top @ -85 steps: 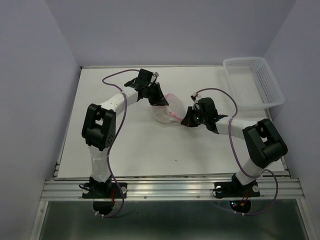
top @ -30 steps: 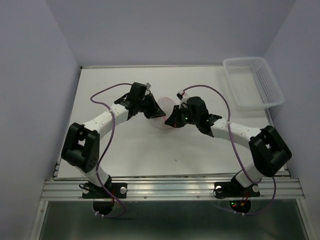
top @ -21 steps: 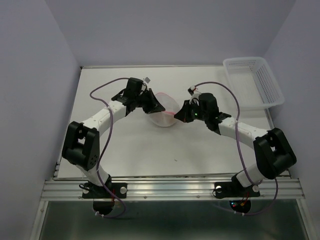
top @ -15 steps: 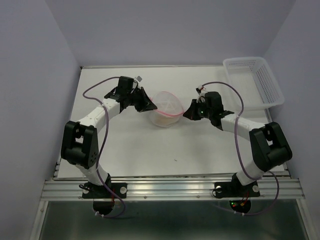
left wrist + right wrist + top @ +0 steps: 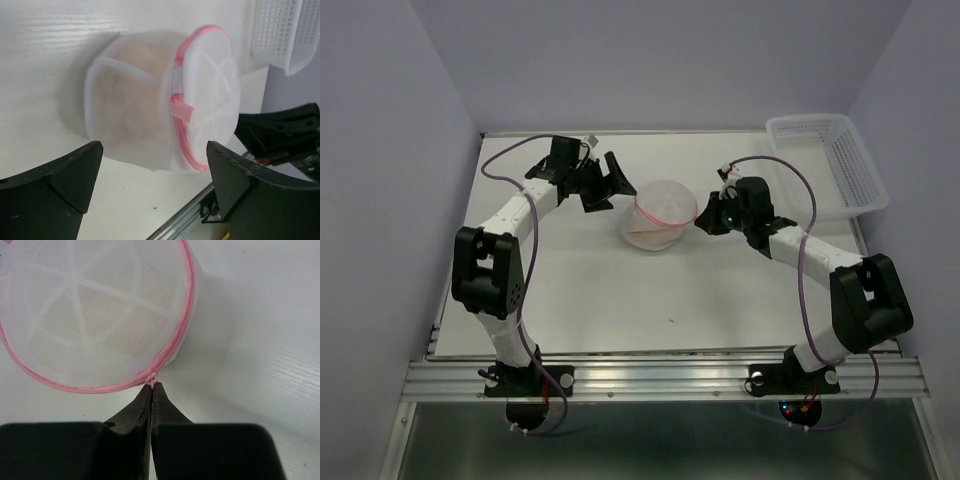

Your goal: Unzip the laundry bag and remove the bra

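Observation:
The laundry bag (image 5: 660, 212), a round white mesh pouch with a pink zipper rim, sits upright at the table's middle. The beige bra (image 5: 131, 95) shows through the mesh inside it. My left gripper (image 5: 609, 188) stands open just left of the bag, its fingers apart from it on either side in the left wrist view (image 5: 155, 150). My right gripper (image 5: 701, 224) is at the bag's right edge, shut on the small pink zipper pull (image 5: 152, 380). The zipper rim (image 5: 185, 320) curves away from the pinched pull.
A white plastic lattice basket (image 5: 825, 165) stands at the back right corner of the table; it also shows in the left wrist view (image 5: 280, 30). Purple walls close in the table on three sides.
My left gripper has opened, let go of the bag and drawn back to the left. The right gripper has risen, still pinching the zipper pull. The bag now rests on the table.

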Available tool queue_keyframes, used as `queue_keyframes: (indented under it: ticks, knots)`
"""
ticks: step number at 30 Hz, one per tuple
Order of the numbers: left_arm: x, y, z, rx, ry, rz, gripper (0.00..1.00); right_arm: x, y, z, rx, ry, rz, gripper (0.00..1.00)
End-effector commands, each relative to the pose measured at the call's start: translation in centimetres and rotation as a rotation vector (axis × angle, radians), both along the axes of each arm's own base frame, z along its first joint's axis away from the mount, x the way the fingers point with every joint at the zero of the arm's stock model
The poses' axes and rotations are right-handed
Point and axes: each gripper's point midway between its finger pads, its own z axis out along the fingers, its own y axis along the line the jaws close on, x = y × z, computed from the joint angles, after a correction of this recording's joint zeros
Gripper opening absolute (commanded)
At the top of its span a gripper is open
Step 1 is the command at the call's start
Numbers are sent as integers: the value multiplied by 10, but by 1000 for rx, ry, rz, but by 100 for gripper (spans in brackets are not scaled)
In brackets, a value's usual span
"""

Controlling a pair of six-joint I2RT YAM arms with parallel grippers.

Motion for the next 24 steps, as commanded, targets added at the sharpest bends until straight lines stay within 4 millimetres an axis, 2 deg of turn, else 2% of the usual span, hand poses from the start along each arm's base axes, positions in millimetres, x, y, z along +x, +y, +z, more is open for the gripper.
queue_keyframes:
  ticks: [1, 3, 4, 5, 7, 8, 9, 10, 11, 12, 14, 15, 17, 20, 24]
  knots:
    - [22, 8, 32, -6, -99, 22, 99, -19, 5, 17, -8, -22, -13, 1]
    - [15, 11, 37, 0, -114, 29, 99, -34, 17, 15, 16, 7, -14, 1]
    - [9, 14, 46, -1, -133, 44, 99, -48, 32, 13, 10, 12, 10, 1]
    - [-1, 16, 35, 5, -104, 50, 99, -53, 37, 13, 13, 15, 3, 1]
    - [-16, 19, 32, 5, -96, 64, 99, -64, 49, 15, 51, 45, -13, 1]
    - [-24, 24, 40, 6, -116, 93, 99, -72, 56, 16, 74, 53, -9, 1]
    - [-38, 23, 25, 13, -75, 102, 99, -77, 62, 17, 105, 76, -12, 1]
    - [-46, 26, 21, 16, -63, 118, 99, -81, 66, 16, 114, 85, -20, 1]
    - [-54, 29, 28, 12, -81, 143, 99, -81, 67, 17, 116, 77, -44, 1]
    - [-67, 29, 13, 10, -41, 155, 99, -89, 76, 19, 127, 83, -29, 1]
    - [-84, 29, 18, -20, -48, 168, 99, -94, 83, 22, 147, 77, -29, 1]
    - [-94, 29, 6, -30, -13, 181, 99, -99, 90, 26, 182, 77, -14, 1]
    - [-107, 26, 0, -55, -11, 191, 99, -102, 97, 31, 224, 72, 23, 1]
    - [-114, 12, -5, -114, 16, 196, 99, -105, 106, 28, 211, 72, 55, 1]
    - [-107, -16, -3, -142, 24, 153, 99, -105, 107, 24, 198, 72, 63, 1]
